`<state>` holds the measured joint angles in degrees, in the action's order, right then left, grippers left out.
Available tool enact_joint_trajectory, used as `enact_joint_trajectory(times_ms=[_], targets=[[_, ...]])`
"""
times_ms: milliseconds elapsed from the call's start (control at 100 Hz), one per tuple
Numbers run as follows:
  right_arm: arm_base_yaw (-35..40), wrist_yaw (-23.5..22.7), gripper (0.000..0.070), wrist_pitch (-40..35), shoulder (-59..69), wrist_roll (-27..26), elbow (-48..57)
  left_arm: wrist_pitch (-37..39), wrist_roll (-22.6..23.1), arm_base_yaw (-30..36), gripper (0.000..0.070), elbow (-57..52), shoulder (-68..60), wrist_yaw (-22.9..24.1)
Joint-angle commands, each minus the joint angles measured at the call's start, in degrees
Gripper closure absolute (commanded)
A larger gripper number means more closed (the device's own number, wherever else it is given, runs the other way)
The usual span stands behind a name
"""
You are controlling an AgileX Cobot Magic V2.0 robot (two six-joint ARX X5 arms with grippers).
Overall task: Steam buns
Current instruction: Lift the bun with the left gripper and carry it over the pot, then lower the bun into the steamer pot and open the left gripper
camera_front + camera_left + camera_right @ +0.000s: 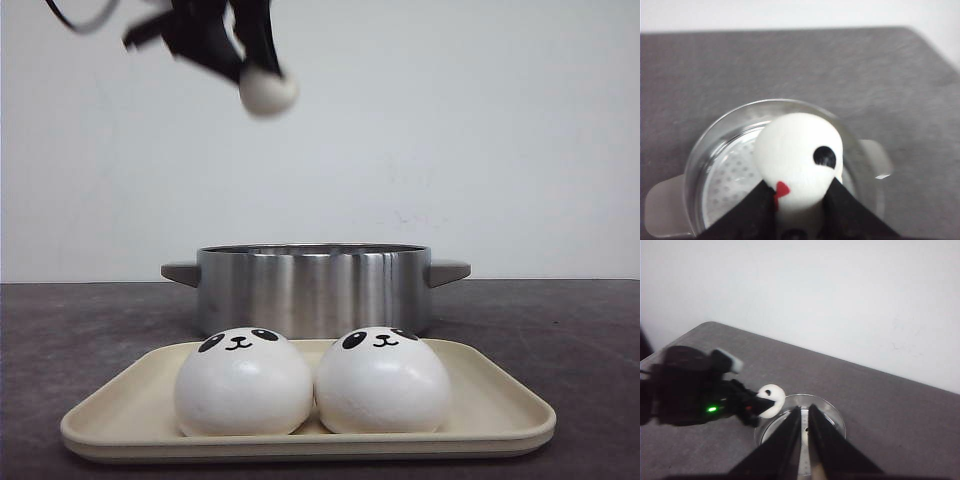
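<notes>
Loading step: left gripper (799, 200) clamped on a bun (799, 160) high above the pot (313, 288); right gripper (804, 440) narrow, empty; next, lower and release inside.

Two buns sit side by side on the tray, touching: the left bun (243, 384) and the right bun (383, 382), both glossy white domes, upright, with black panda eyes and a little smile tipped toward the camera. They're near the front of the worktop, just ahead of the pot. Up high, a third bun (799, 160) is clamped in the left hand (799, 197), tilted, one black eye showing along with a small red mark near the fingers. It hangs in the air directly above the open pot.
</notes>
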<state>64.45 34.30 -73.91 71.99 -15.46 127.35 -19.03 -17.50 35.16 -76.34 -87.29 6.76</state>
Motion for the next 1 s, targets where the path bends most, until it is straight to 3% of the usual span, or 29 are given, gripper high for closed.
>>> enact_joint_trajectory(times_ms=[0, 520, 570, 700, 820, 950, 990], targets=[[0.7, 0.2, 0.0683, 0.8, 0.6, -0.4, 1.2, 0.6, 0.6, -0.2, 0.0700, -2.9, -4.0, -1.0], [0.7, 0.2, 0.0683, -0.3, 0.6, -1.2, 1.2, -1.4, 1.4, -3.0, 0.0688, -9.5, -23.1, -0.7], [0.7, 0.2, 0.0683, -0.6, 0.6, -1.8, 1.2, -1.7, 1.4, -3.2, 0.0625, -9.5, -23.7, -0.7], [0.7, 0.3, 0.0683, -2.1, 0.6, -3.3, 1.2, -2.4, 1.4, -3.5, 0.0338, -9.5, -24.5, -0.8], [0.7, 0.3, 0.0683, -3.1, 0.6, -4.3, 1.2, -2.4, 1.4, -3.6, 0.0220, -9.5, -24.5, -0.8], [0.7, 0.2, 0.0683, -3.4, 0.6, -5.2, 1.2, -2.6, 1.5, -3.6, 0.0010, -9.5, -24.5, -0.8], [0.7, 0.2, 0.0683, -3.4, 0.6, -5.2, 1.2, -2.6, 1.5, -3.6, 0.0000, -9.5, -24.5, -0.8]])
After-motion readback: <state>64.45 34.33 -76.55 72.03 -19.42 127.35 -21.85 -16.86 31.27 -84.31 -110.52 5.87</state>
